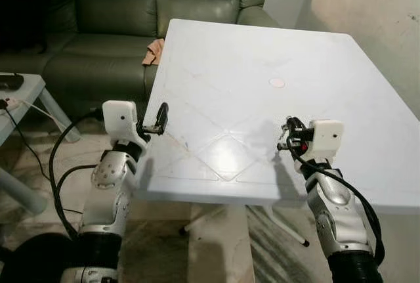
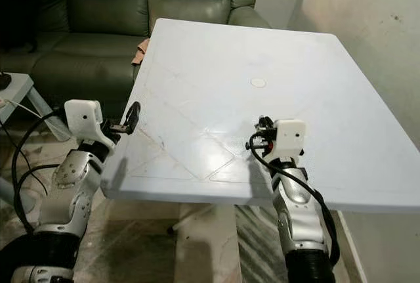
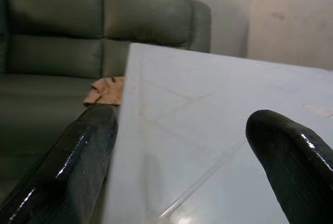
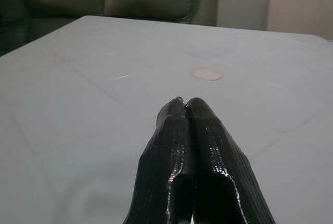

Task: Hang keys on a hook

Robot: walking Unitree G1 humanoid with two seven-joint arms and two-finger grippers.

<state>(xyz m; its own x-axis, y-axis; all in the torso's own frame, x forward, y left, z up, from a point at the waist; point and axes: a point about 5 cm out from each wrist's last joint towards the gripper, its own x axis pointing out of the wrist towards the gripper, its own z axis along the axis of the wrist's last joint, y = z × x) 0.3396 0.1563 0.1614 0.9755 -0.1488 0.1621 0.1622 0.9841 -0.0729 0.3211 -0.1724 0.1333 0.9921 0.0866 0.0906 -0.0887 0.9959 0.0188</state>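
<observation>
Left eye view: white desk (image 1: 262, 53) ahead, diamond pattern of grooves in its top, small round pale cap (image 1: 277, 83) near centre. Left hand (image 1: 159, 120) raised at the desk's near left edge, two black fingers apart, nothing between them. Right hand (image 1: 287, 137) over the desk's near right part, fingers hard to read from here behind the white wrist housing. Dark green sofa (image 1: 118, 7) behind the desk; orange-tan cloth (image 1: 154, 51) lying on its seat, just beside the desk's far left corner. Grey side table (image 1: 20, 99) at far left with a white cable (image 1: 36, 109) across it. Keys and hook: cannot be made out anywhere.

Right eye view: same scene. Left hand (image 2: 131, 117) at the desk's left edge, right hand (image 2: 261, 133) above the desk surface near the front.

Left wrist view: both black fingers (image 3: 78, 156) wide apart, desk edge running up between them. Sofa and cloth (image 3: 106, 90) beyond.

Right wrist view: fingers (image 4: 179, 146) pressed together tip to tip, nothing gripped. Desk surface beneath, round cap (image 4: 206, 74) ahead of the tips, well apart from them.
</observation>
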